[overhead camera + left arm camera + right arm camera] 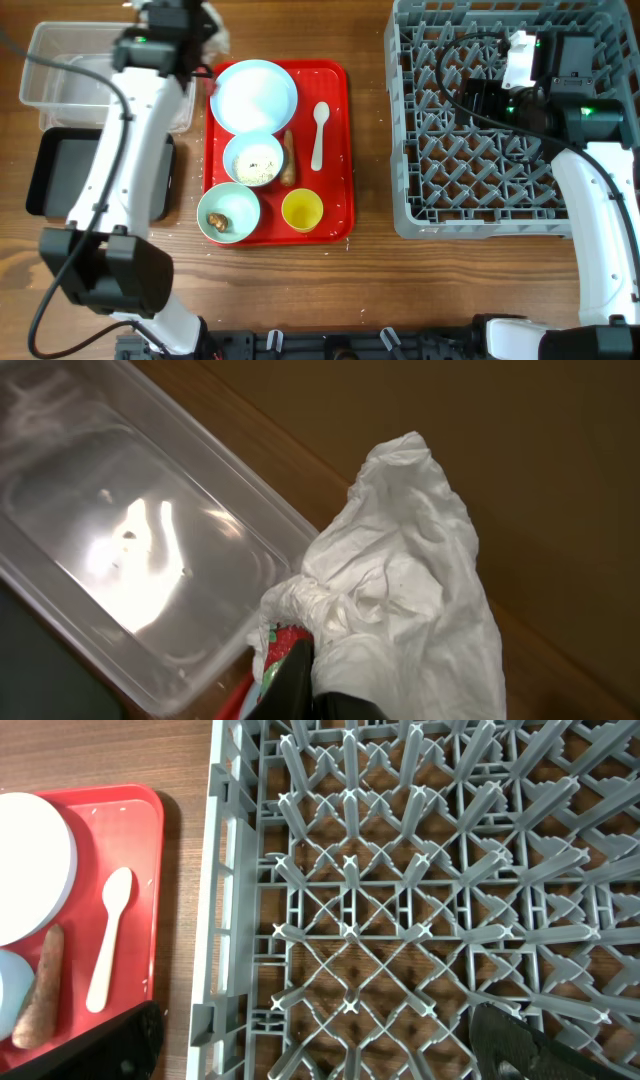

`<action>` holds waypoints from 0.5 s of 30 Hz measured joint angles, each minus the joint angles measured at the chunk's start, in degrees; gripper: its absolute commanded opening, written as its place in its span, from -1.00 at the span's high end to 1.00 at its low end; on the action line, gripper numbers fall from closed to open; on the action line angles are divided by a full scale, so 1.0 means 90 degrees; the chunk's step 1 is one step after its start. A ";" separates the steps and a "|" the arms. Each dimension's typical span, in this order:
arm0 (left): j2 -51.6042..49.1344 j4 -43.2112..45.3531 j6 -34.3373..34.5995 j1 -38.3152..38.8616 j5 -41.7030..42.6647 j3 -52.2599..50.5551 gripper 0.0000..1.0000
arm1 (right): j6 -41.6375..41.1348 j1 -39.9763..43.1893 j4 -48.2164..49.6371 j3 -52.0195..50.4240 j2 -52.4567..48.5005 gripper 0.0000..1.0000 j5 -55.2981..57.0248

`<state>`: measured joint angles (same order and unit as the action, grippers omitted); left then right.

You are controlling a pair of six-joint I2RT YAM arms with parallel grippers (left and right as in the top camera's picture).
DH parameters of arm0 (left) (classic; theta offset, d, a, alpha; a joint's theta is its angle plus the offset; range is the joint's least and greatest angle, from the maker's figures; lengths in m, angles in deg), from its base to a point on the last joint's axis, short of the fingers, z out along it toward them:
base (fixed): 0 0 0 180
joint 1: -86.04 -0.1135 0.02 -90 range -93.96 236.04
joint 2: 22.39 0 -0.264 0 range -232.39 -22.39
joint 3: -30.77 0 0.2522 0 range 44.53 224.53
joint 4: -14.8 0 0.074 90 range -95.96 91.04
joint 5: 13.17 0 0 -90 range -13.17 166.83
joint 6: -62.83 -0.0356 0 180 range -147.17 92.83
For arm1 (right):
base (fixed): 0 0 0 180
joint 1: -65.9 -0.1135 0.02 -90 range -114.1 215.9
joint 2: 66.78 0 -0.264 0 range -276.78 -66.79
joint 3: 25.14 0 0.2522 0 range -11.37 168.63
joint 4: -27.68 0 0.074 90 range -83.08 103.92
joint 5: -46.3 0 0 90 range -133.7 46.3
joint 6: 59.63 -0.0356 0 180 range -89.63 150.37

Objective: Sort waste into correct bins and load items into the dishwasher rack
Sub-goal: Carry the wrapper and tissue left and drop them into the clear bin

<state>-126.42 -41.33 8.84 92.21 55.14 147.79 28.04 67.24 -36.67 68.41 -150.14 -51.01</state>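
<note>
Left fingers tight on tissue

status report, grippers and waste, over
Left gripper shut on tissue, wrapper bunched in, by clear tub. Right gripper open, empty, over rack. Nothing blocking.

A brown wooden table with visible grain is filling the overhead view, lying evenly lit under soft light. Beyond its edge, a plain tan surface is showing in the left wrist view.
</note>
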 measured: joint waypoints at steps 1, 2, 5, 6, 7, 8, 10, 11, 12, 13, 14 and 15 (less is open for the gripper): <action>0.0000 0.0066 -0.0005 -0.0248 -0.0041 0.0000 0.92 | 0.0000 0.0000 0.0000 0.0000 0.0000 -0.99 -0.0017; -0.0007 0.0134 -0.0017 -0.0544 -0.0078 0.0000 0.92 | -0.0002 0.0000 0.0000 0.0000 0.0000 -1.00 -0.0049; -0.0182 0.0491 -0.0019 -0.1214 -0.0136 0.0000 0.92 | -0.0002 0.0000 0.0000 0.0000 0.0000 -1.00 -0.0097; -0.0299 0.0573 -0.0019 -0.1375 -0.0143 0.0000 0.92 | -0.0002 0.0000 0.0005 0.0000 0.0000 -0.99 -0.0100; -0.0520 0.0780 -0.0017 -0.1542 -0.0160 0.0000 0.92 | -0.0002 0.0000 0.0002 0.0000 0.0000 -0.99 -0.0121; -0.0714 0.0865 -0.0017 -0.1622 -0.0160 0.0000 0.81 | -0.0002 0.0000 0.0000 0.0000 0.0000 -1.00 -0.0138; -0.1073 0.1013 -0.0032 -0.1707 -0.0158 0.0000 0.21 | -0.0002 0.0000 -0.0002 0.0000 0.0000 -0.99 -0.0141; -0.1251 0.1039 -0.0068 -0.1741 -0.0160 0.0000 -0.02 | -0.0002 0.0000 -0.0005 0.0000 0.0000 -1.00 -0.0141; -0.1418 0.1042 -0.0056 -0.1751 -0.0158 0.0000 -0.41 | -0.0002 0.0000 -0.0002 0.0000 0.0000 -1.00 -0.0141; -0.1600 0.1015 -0.0039 -0.1773 -0.0155 0.0000 -0.75 | -0.0002 0.0000 -0.0002 0.0000 0.0000 -0.99 -0.0141; -0.1715 0.0988 -0.0063 -0.1778 -0.0153 -0.0002 -0.94 | -0.0002 0.0000 -0.0002 0.0000 0.0000 -0.99 -0.0141; -0.1773 0.0988 -0.0063 -0.1778 -0.0155 0.0000 -0.99 | -0.0002 0.0000 -0.0002 0.0000 0.0000 -0.99 -0.0141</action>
<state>-142.37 -32.43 8.27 76.21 53.74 147.79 28.02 67.24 -36.69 68.41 -150.14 -52.28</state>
